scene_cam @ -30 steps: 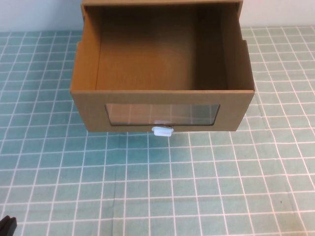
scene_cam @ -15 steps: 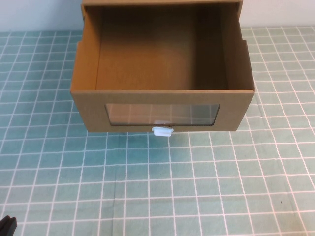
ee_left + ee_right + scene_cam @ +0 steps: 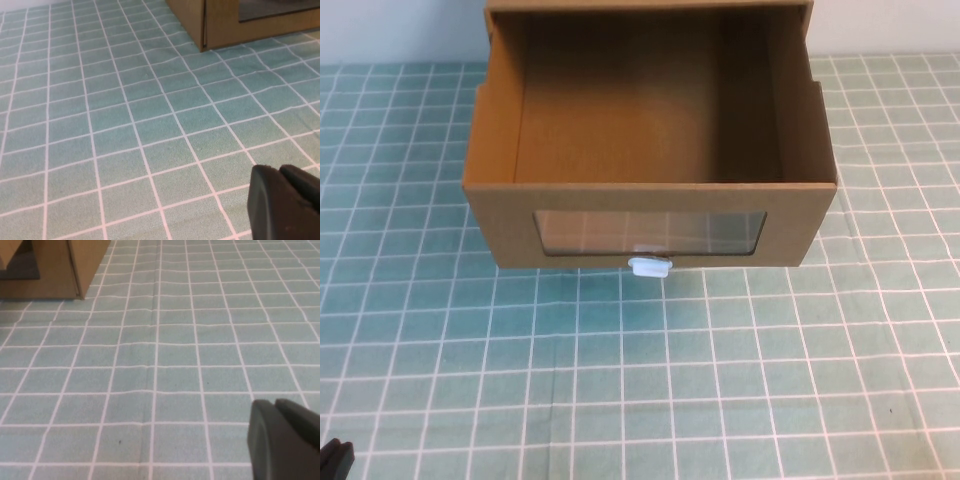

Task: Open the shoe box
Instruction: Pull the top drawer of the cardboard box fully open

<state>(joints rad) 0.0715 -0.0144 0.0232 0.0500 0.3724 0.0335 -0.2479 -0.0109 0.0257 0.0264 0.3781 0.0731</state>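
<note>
The brown cardboard shoe box (image 3: 650, 215) stands at the back middle of the table with its drawer pulled out toward me, empty inside. Its front has a clear window (image 3: 650, 232) and a small white pull tab (image 3: 651, 266) under it. A corner of the box (image 3: 220, 25) shows in the left wrist view, and another corner (image 3: 55, 265) in the right wrist view. My left gripper (image 3: 280, 172) hangs low over the mat at the near left, shut on nothing; a bit of it (image 3: 334, 458) shows in the high view. My right gripper (image 3: 275, 407) is shut and empty over the mat, far from the box.
A teal mat with a white grid (image 3: 650, 380) covers the table. A white wall (image 3: 390, 30) rises behind the box.
</note>
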